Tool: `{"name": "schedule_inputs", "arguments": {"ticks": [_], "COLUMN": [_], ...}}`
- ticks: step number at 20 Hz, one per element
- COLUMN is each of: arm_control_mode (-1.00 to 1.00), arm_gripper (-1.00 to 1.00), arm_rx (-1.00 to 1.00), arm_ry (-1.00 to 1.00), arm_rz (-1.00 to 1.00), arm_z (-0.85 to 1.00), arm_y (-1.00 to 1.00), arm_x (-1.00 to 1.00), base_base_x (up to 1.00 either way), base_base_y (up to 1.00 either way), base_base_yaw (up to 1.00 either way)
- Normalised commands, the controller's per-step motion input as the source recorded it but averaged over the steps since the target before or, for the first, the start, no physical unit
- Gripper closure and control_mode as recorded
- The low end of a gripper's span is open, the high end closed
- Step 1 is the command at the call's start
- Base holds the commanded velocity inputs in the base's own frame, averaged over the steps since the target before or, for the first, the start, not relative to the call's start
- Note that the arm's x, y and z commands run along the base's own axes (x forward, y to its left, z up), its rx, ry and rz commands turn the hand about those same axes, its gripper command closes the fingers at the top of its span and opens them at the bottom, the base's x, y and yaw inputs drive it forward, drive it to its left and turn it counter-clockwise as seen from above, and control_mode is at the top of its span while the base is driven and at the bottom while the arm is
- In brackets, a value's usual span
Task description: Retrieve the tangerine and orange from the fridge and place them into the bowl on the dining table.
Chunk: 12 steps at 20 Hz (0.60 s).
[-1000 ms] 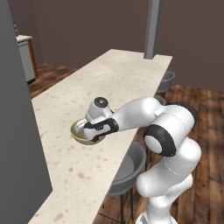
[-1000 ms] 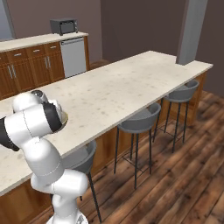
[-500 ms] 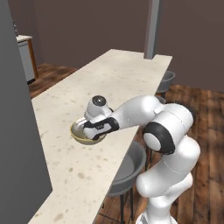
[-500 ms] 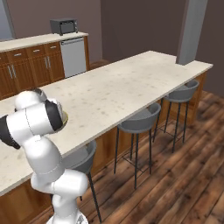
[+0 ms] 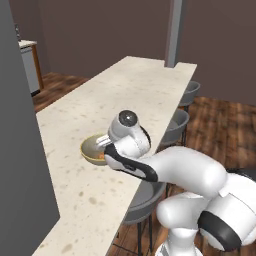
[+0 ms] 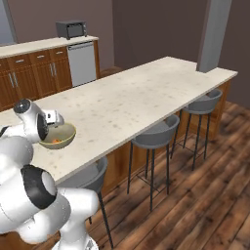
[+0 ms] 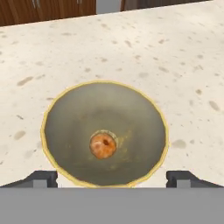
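Note:
The beige-tan bowl stands on the cream speckled dining table. A single round orange-coloured fruit lies at its bottom. I cannot tell whether it is the tangerine or the orange; the other one is out of view. My gripper hangs just above the bowl's near rim, open, with nothing between its fingertips. The bowl and gripper also show from the left base, and the bowl with the fruit from the right. The grey fridge stands close on the left.
Grey bar stools line the table's near side over a wooden floor. A grey pillar stands at the table's far end. Wooden wall cabinets with a microwave and a steel appliance run behind.
The hand has lifted slightly up and back from the bowl. The bowl and the base have stayed where they were.

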Motion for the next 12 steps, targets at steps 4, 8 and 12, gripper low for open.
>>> {"name": "schedule_inputs", "arguments": {"ticks": [4,8,12], "arm_control_mode": [-1.0,-1.0,-1.0], "arm_gripper": [-1.0,-1.0,-1.0], "arm_rx": [0.01,0.04,0.04], "arm_ry": [0.0,0.03,0.03], "arm_rz": [-0.13,-0.12,-0.05], "arm_z": [1.0,0.95,0.79], "arm_y": [-0.91,-0.93,-0.82], "arm_x": [-0.86,-0.97,-1.0], "base_base_x": [0.0,0.0,0.0], "base_base_y": [0.0,0.0,0.0], "base_base_yaw": [0.0,0.0,0.0]}}
